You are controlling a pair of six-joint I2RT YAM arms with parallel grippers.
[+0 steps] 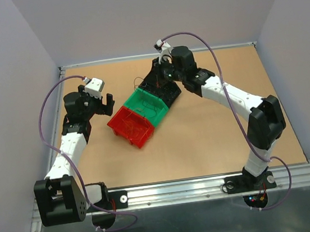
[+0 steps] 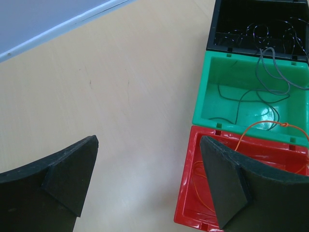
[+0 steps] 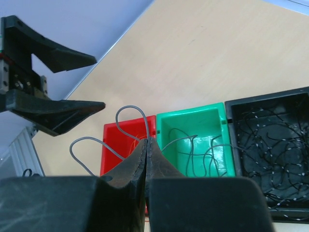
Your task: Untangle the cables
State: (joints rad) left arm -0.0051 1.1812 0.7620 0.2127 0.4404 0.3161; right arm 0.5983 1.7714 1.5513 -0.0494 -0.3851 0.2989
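the left pincer [image 1: 104, 103] hangs with its jaws wide apart and nothing between them, over bare table [image 2: 120, 96] just left of the bins. three bins sit touching in a row. the red bin [image 2: 186, 183] holds a thin orange cable [image 2: 285, 124], one loop of which rises past its rim. the green bin [image 2: 202, 96] next to it holds a few loose grey cables [image 3: 191, 154]. the black bin [image 3: 265, 98] at the right end holds the main clump [image 3: 270, 145], many dark curly strands lying across one another. the right pincer [image 3: 146, 141] is above the bins, jaws pressed together on a grey cable [image 3: 130, 107] that loops up past the fingertips and curls out to the left; where its other end lies i cannot tell. as i judge it, the task is begun but far from done: a handful of strands are sorted into the red and green bins, one is in hand with no bin yet, and most of the cables are left knotted in the black bin.
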